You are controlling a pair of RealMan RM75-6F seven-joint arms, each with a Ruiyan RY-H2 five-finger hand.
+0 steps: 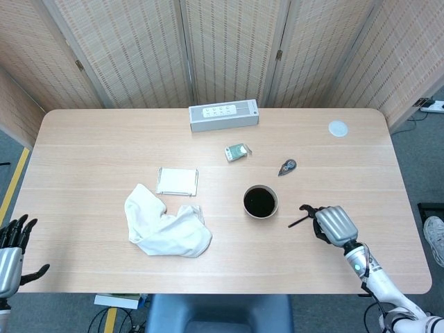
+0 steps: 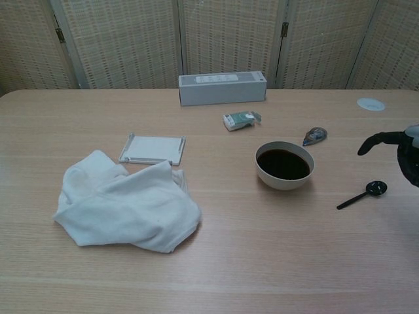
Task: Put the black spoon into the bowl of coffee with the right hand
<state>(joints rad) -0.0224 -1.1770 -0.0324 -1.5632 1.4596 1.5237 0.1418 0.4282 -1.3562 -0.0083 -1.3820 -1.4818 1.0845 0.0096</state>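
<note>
The white bowl of coffee [image 1: 260,201] [image 2: 285,165] stands right of the table's middle. The black spoon [image 2: 364,194] lies flat on the table to the bowl's right, its handle pointing toward the bowl. In the head view only the spoon's handle [image 1: 297,221] shows, because my right hand [image 1: 334,225] covers the rest. In the chest view that right hand [image 2: 407,154] hovers above the spoon at the frame's edge, with a finger stretched out and nothing held. My left hand [image 1: 10,252] hangs off the table's near left corner with its fingers apart.
A crumpled white cloth [image 1: 166,229] and a flat white box [image 1: 177,181] lie left of the bowl. Behind the bowl are a small grey tape dispenser [image 1: 287,166], a green packet [image 1: 237,152] and a long white box [image 1: 224,116]. A white disc [image 1: 338,128] sits far right.
</note>
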